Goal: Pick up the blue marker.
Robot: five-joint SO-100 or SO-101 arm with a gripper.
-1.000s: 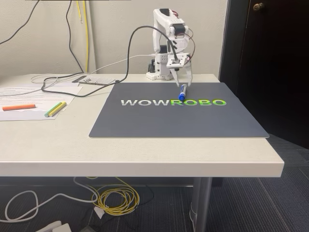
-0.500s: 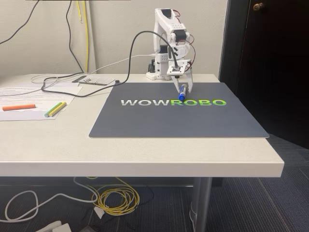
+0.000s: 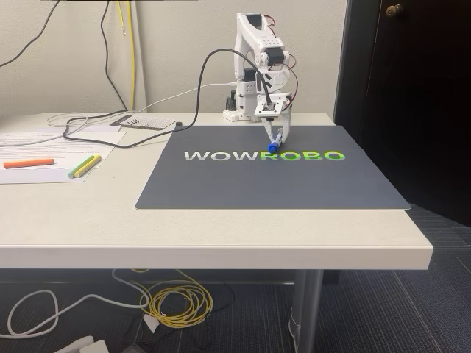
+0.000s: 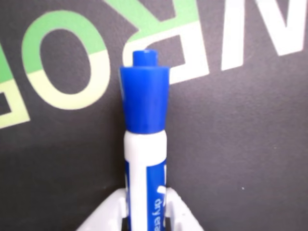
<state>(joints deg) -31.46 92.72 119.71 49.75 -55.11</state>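
Note:
The blue marker [image 3: 273, 147], white-barrelled with a blue end, sits between the jaws of my gripper [image 3: 277, 140] over the dark WOWROBO mat [image 3: 221, 184], near the back of the mat by the green letters. In the wrist view the blue marker [image 4: 144, 110] sticks out forward from the white fingers [image 4: 103, 219] of my gripper [image 4: 144, 219], which is shut on its barrel. Its blue end points forward along the mat [image 4: 240, 144]. I cannot tell whether it touches the mat.
An orange highlighter [image 3: 28, 162] and two yellow-green highlighters [image 3: 85, 166] lie on papers at the table's left. Cables [image 3: 96, 129] run across the back left. The arm's base [image 3: 239, 110] stands behind the mat. The table edge [image 3: 412, 220] drops off at the right.
The gripper head has come down and drawn in a little around the marker. The marker's blue end has shifted slightly to the left.

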